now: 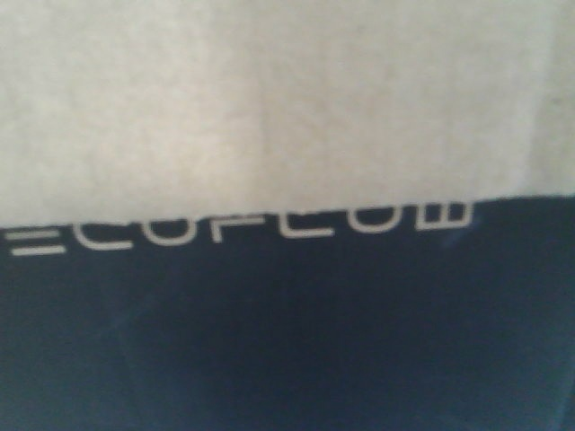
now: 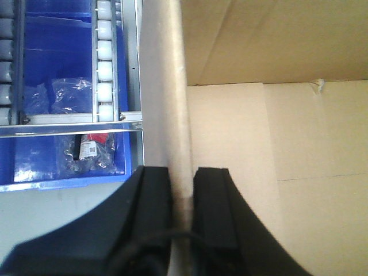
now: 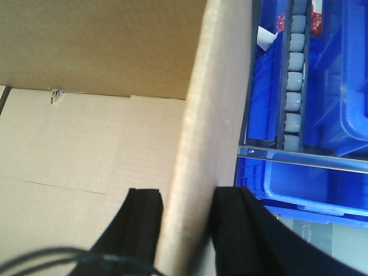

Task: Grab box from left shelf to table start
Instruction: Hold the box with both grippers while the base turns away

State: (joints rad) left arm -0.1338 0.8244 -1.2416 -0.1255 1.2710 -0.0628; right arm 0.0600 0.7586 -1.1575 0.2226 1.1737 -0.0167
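Two hands share this load, and each view explains part of why. In the front view the box [image 1: 287, 108] fills everything: pale cardboard from 9 through 12 to 3 o'clock, the dark navy panel [image 1: 287, 359] below, and its white lettering [image 1: 243, 229] running across the middle. We read that closeness as the box being held tight against our front. Nothing else shows here, so we cannot say how far the transfer has got.

In the left wrist view the left hand [image 2: 183, 175] sits at 6 o'clock, its two black fingers [image 2: 210, 190] pressed onto either face of an upright box wall [image 2: 169, 86] that runs up to 12. Open cardboard interior lies toward 3 o'clock. Blue bins [image 2: 40, 57] and a track of white rollers [image 2: 105, 69] lie toward 9 and 10, outside the wall.

In the right wrist view the right hand [image 3: 187, 198] mirrors this at 6 o'clock, pinching what we take to be the opposite wall, with the interior toward 9 and bins and rollers toward 2 and 3. Gripping opposite walls, we judge, lets a wide box hang level without swinging.
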